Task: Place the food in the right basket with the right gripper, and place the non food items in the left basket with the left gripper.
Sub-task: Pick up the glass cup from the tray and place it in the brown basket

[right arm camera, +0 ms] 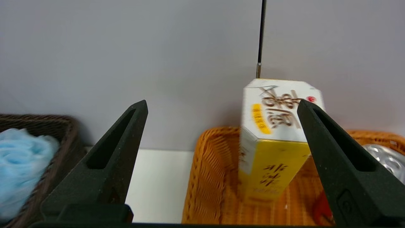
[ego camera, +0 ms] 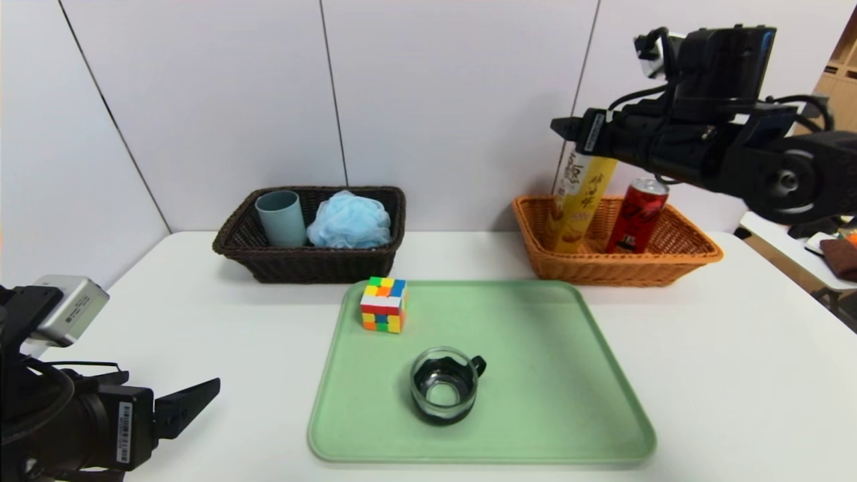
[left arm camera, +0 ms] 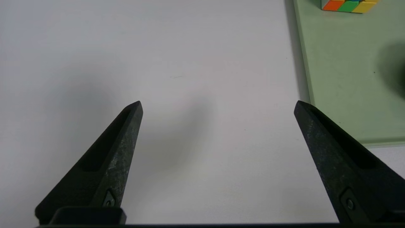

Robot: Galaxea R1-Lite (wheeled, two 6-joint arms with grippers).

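Note:
The yellow snack carton [ego camera: 581, 204] and the red can [ego camera: 637, 215] stand in the orange-tan basket [ego camera: 689, 258]. My right gripper [ego camera: 561, 126] is open and empty, high above that basket's left end; its wrist view shows the carton [right arm camera: 275, 142] below and the can's silver top [right arm camera: 384, 158]. The blue-grey cup [ego camera: 280, 218] and the blue sponge [ego camera: 349, 220] sit in the dark brown basket [ego camera: 308, 264]. The puzzle cube [ego camera: 383, 304] and the glass mug [ego camera: 444, 385] sit on the green tray [ego camera: 569, 375]. My left gripper [ego camera: 201, 395] is open and empty, low at the front left.
In the left wrist view the bare white table lies under the open fingers [left arm camera: 126, 139], with the tray's edge [left arm camera: 308, 79] and the cube's bottom [left arm camera: 348, 4] beyond. A side table with a brown item [ego camera: 845, 258] stands at the far right.

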